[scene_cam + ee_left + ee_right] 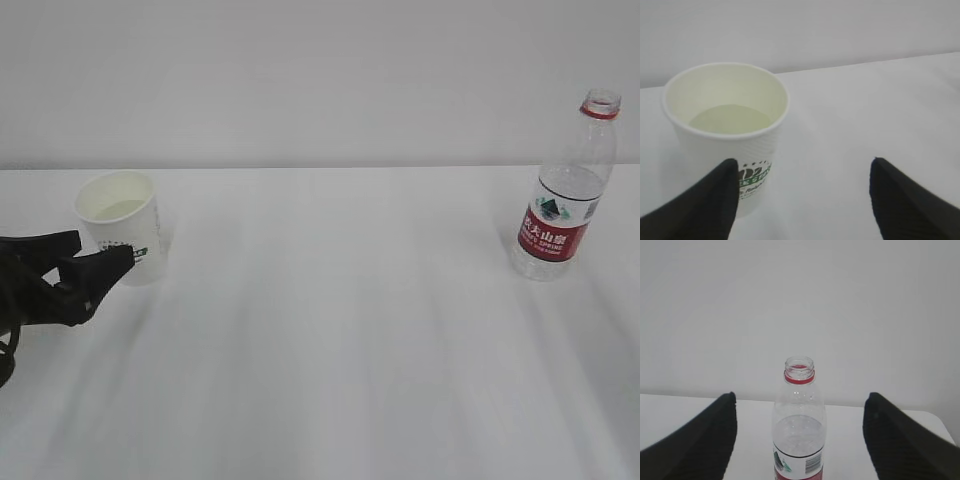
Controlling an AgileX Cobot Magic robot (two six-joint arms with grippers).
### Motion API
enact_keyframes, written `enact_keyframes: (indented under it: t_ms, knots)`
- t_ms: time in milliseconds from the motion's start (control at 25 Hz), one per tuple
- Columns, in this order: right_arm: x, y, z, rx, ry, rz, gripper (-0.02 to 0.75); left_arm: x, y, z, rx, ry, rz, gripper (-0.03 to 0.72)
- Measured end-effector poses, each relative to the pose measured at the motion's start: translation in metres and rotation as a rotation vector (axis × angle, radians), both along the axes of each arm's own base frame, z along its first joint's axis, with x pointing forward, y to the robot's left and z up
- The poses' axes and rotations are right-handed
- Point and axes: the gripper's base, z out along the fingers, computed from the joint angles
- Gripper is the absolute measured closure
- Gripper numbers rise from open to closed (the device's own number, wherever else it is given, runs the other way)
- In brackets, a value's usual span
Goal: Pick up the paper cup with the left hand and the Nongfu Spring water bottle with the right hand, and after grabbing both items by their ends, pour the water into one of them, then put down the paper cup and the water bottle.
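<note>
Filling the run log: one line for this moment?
left hand open by paper cup | right hand open, facing bottle | both standing

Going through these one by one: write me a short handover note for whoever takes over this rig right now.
Left gripper: open, empty, one finger at the paper cup, which stands upright at the table's left.
Right gripper: open, empty, lined up on the Nongfu Spring water bottle, upright and uncapped at the right.
Done: the cup holds water; the bottle is partly full, so pouring looks done and both things set down.
Left: apparently only backing the arms away.
</note>
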Motion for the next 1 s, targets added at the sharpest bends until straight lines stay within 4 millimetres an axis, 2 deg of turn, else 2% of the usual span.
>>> enact_keyframes:
  t_ms: [200, 560, 840, 1000]
  knots:
    - [-0.001, 0.0, 0.002, -0.001, -0.01, 0.001, 0.145, -0.008, 0.001, 0.008, -0.033, -0.003, 0.008, 0.098]
    - [-0.016, -0.001, 0.013, -0.004, -0.041, -0.002, 0.145, -0.013, 0.001, 0.041, -0.076, -0.123, 0.013, 0.098]
    - [-0.03, -0.002, 0.023, -0.009, -0.039, -0.008, 0.145, -0.021, 0.004, 0.06, -0.022, -0.142, 0.036, 0.101]
    - [-0.033, -0.002, 0.036, -0.011, -0.03, -0.014, 0.146, -0.027, 0.006, 0.073, -0.012, -0.164, 0.051, 0.101]
